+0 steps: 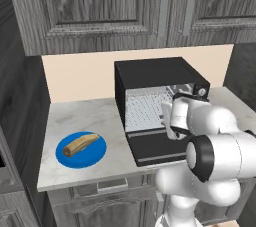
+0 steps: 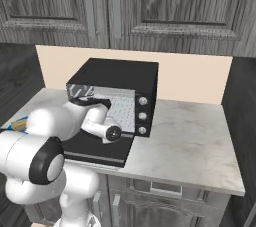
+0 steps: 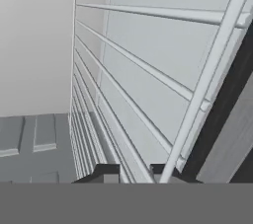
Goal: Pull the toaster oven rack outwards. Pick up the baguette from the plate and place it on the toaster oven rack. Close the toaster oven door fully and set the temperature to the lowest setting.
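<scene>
One step underway, all others pending: narrow-set jaws of the white arm's gripper [image 3: 132,172] seemingly clamped on the front bar of the silver wire toaster oven rack [image 1: 145,108], inside the boxy black toaster oven [image 1: 155,73] above the lowered black door [image 1: 155,148]. Short tan baguette [image 1: 81,144] untouched on the round blue plate [image 1: 92,157], left on the table [image 1: 95,118]. Knobs unturned, judging so.

Toaster oven [image 2: 117,78] at frame centre, black box on marble counter [image 2: 192,141], against beige backsplash [image 2: 195,78]. Three silver knobs [image 2: 142,116] in column on its right front. Toaster oven door [image 2: 100,152] dropped open, lying flat toward lower left. Toaster oven rack [image 2: 122,111] partly visible in cavity. White arm [image 2: 60,121] reaches in from lower left, hand at cavity mouth, fingers hidden. Sliver of baguette [image 2: 19,125] on plate [image 2: 21,119] at left edge. Grey cabinets [image 2: 150,6] across top.
</scene>
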Robot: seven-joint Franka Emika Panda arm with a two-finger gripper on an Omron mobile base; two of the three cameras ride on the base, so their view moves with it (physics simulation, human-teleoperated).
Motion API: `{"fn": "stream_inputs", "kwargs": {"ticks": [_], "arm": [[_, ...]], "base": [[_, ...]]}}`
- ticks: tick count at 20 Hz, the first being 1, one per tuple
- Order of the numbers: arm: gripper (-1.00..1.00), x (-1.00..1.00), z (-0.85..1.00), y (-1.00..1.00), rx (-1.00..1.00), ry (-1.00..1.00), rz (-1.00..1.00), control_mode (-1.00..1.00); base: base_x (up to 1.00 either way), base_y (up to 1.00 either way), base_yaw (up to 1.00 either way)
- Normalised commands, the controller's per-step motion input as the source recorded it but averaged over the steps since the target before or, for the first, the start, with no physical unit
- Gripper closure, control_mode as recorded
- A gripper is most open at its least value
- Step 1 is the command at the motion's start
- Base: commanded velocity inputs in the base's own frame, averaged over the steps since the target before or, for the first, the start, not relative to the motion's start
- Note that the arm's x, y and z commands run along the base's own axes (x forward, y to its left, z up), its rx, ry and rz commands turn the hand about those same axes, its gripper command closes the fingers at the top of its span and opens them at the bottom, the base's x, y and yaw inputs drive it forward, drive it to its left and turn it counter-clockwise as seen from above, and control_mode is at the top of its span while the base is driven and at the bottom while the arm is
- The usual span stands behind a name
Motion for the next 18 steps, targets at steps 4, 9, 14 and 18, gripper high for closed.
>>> {"fn": "stream_inputs", "kwargs": {"ticks": [4,9,14,18], "arm": [[1.0,-0.31,0.0,0.0,0.0,0.0,0.0,-1.0],[1.0,-0.33,0.0,0.0,0.0,0.0,0.0,-1.0],[1.0,-0.34,0.0,0.0,0.0,0.0,0.0,-1.0],[1.0,-0.06,0.0,0.0,0.0,0.0,0.0,-1.0]], "base": [[0.0,0.0,0.0],[0.0,0.0,0.0],[0.0,0.0,0.0],[0.0,0.0,0.0]]}}
